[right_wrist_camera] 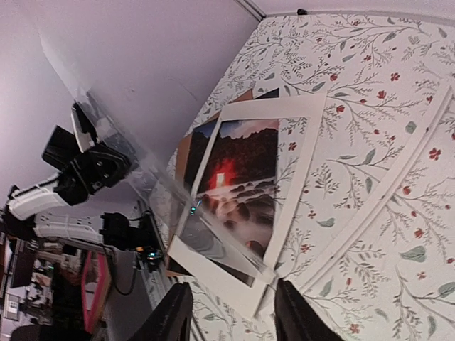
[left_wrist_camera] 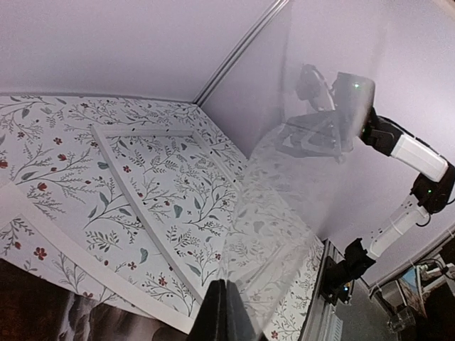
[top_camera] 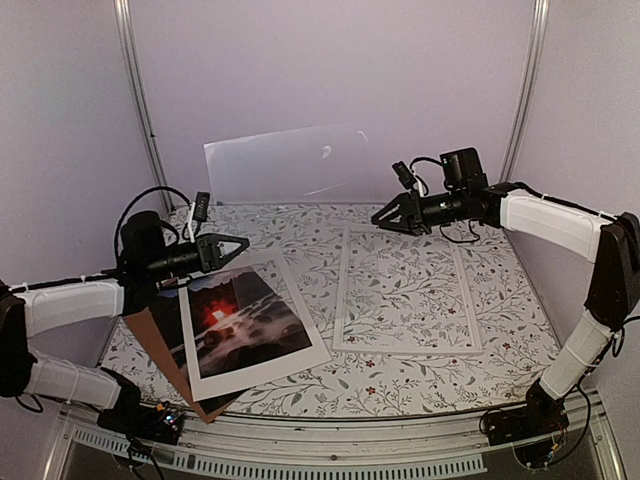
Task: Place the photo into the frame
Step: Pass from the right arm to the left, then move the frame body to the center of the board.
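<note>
Left gripper (top_camera: 243,243) is pinched shut on one end of a clear pane (top_camera: 290,165), which is held on edge above the back of the table (top_camera: 300,225). Right gripper (top_camera: 378,217) is at the other end, fingers apart, not clamping. Photo (top_camera: 240,315) lies flat at left under a white mat (top_camera: 255,375), on a brown board (top_camera: 160,340); frame (top_camera: 405,348) lies flat at right, apart from them.

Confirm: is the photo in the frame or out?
Out. The photo lies under the white mat, left of the frame, whose opening shows only floral tablecloth.
</note>
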Action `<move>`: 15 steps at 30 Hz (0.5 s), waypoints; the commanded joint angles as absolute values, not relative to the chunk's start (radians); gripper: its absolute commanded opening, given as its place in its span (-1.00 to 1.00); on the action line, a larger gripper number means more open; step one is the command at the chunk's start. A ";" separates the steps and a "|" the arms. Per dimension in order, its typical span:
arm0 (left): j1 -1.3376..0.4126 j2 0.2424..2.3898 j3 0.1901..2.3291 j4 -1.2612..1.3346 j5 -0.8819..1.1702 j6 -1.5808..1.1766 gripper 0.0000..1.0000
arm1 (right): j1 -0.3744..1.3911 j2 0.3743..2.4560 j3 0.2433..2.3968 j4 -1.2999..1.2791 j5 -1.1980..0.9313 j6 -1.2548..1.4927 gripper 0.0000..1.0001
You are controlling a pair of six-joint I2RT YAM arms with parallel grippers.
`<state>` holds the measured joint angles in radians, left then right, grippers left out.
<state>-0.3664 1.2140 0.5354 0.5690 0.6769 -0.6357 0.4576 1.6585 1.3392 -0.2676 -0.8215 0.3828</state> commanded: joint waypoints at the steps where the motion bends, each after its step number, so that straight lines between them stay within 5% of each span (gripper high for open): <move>1: -0.361 1.169 0.632 0.264 0.583 -0.569 -1.00 | 0.450 1.680 1.330 -0.333 -0.650 0.388 0.03; 6: -0.363 1.119 0.720 0.049 0.555 -0.530 -1.00 | 0.380 1.669 1.327 -0.477 -0.422 0.357 0.34; 15: -0.364 1.068 0.924 -0.341 0.517 -0.450 -1.00 | 0.173 1.675 1.194 -0.560 -0.069 0.315 0.43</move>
